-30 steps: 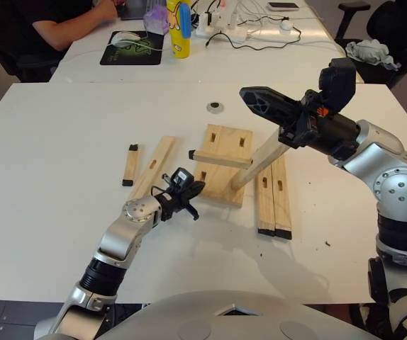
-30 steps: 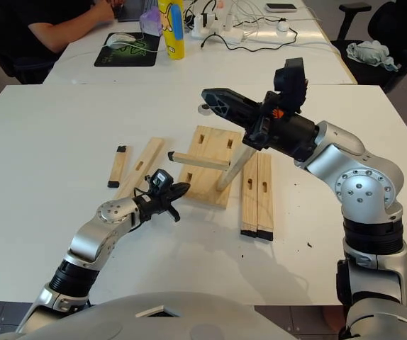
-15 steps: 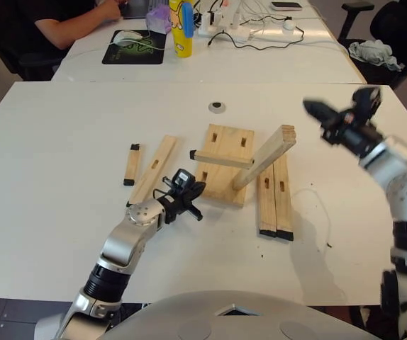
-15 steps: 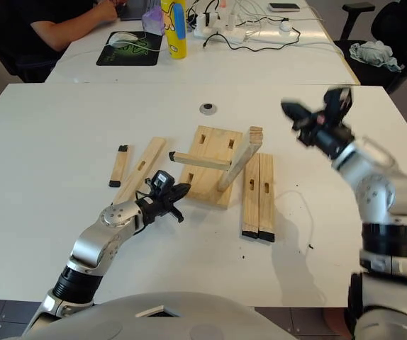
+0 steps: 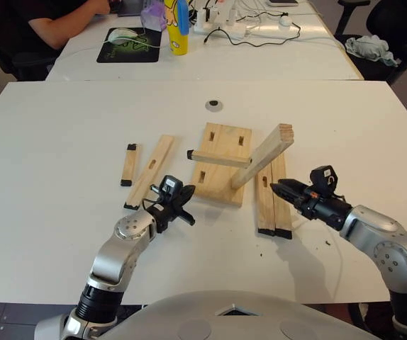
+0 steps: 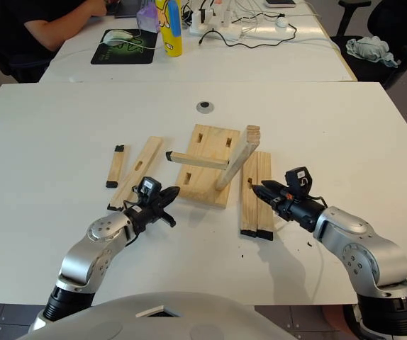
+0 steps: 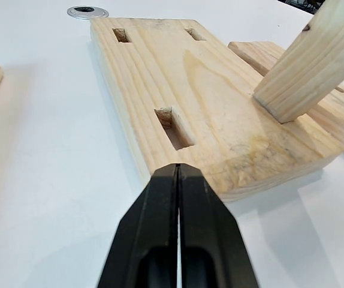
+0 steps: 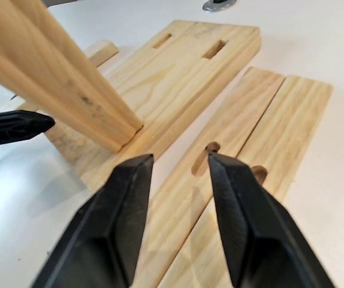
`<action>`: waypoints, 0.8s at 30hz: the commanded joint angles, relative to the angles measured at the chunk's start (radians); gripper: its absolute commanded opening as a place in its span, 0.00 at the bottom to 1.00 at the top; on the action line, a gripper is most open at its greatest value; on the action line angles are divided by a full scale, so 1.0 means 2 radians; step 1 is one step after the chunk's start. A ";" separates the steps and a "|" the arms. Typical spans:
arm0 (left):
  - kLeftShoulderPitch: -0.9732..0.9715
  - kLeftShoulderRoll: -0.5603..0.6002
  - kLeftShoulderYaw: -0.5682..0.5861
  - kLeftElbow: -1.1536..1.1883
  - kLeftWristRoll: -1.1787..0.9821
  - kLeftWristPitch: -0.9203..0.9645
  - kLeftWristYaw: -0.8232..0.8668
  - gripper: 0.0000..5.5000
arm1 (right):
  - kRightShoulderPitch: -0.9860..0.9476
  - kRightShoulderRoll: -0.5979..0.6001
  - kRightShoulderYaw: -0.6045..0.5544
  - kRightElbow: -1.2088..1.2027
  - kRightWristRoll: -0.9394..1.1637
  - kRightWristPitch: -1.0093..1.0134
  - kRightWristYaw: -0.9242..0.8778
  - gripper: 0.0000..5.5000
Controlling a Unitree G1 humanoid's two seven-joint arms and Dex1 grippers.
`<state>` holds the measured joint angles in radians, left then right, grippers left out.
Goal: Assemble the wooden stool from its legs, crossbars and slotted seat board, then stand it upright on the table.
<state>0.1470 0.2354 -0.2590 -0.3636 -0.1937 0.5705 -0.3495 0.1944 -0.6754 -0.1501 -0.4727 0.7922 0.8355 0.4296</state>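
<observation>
Left hand: fingers pressed together on nothing, low over the table, tips just short of the seat board's near edge.
Right hand: fingers apart and empty, tips poised above a pair of slotted legs lying flat side by side beneath it.
Seat board: flat on the table between the two hands, open slots facing up, touching or just beside the pair of legs.
Standing leg: foot planted on the board's corner nearest the right hand, leaning up and away over the flat pair.
Crossbar: juts from that leg across the board, raised above it, towards the left hand's side.
Loose leg: flat just beyond the left hand, on its outer side.
Short bar: black-capped, further out, beside the loose leg.
Metal disc: small and round, well beyond the board.
</observation>
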 commanded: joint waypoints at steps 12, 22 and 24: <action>0.018 -0.015 -0.010 -0.020 0.006 0.033 0.034 0.00 | -0.053 -0.010 0.026 -0.058 0.032 0.173 -0.068 0.32; 0.019 -0.023 -0.013 -0.022 0.010 0.036 0.047 0.00 | -0.060 -0.063 0.056 -0.062 0.012 0.212 -0.029 0.32; 0.019 -0.025 -0.014 -0.022 0.010 0.035 0.048 0.00 | -0.059 -0.077 0.062 -0.059 0.001 0.208 -0.018 0.32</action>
<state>0.1702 0.1885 -0.2765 -0.4158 -0.1836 0.6223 -0.2631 0.0764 -0.7846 -0.0502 -0.5903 0.8222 1.2444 0.3687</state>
